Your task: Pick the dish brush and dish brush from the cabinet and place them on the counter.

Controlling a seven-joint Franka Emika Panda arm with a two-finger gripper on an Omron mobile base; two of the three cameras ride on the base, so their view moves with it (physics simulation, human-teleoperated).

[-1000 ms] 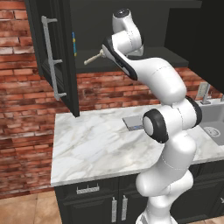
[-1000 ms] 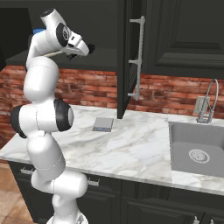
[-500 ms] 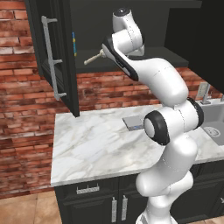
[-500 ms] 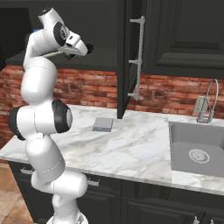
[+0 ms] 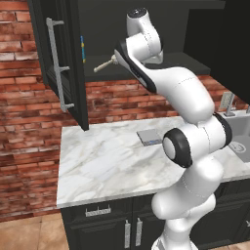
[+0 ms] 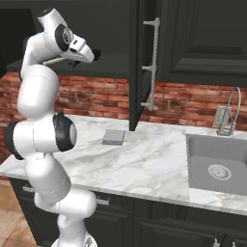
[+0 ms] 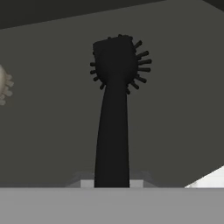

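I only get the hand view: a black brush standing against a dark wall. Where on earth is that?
Observer: Inside the open wall cabinet, above a marble counter.
Operator: What's the pale thing at my left edge?
Observer: A cream brush; its thin handle points toward the open door.
Operator: Is the black brush lying on something?
Observer: Seemingly not. From the right, the black brush juts from the tool, above the shelf.
Operator: Anything on the counter?
Observer: A flat grey pad.

grey square pad (image 5: 149, 137) flat on white marble counter (image 5: 102, 166)
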